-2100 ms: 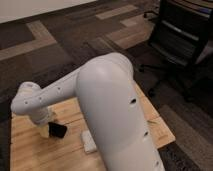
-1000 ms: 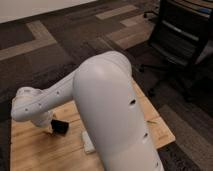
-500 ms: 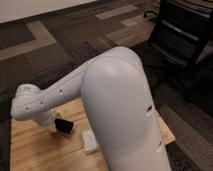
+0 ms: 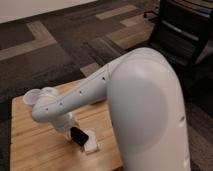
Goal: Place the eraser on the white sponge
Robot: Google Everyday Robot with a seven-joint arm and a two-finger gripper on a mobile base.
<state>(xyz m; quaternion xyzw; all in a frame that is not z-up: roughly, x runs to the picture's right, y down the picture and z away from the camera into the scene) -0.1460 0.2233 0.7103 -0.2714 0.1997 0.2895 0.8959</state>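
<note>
Now, the step in hand reads as the final lowering and release. Left to right: a white cup (image 4: 34,96) stands at the far left corner of the wooden table (image 4: 30,145); to its right and nearer, the gripper (image 4: 71,131) hangs well above the tabletop, its fingers drawn together and a flat black block, part of the gripper itself, tilted, low end toward the right. The block's right edge hides part of the white sponge (image 4: 91,146), which lies flat just right of the gripper. To do this well, my judgement: shift the eraser slightly right and nearer so its middle sits over the pad, level it, then part the fingers only once it rests, since the eraser could tip off a soft edge. Arm pose: the forearm (image 4: 85,94) slopes down from the bulky near-right elbow housing (image 4: 145,110) toward the left, wrist bent downward over the table.
</note>
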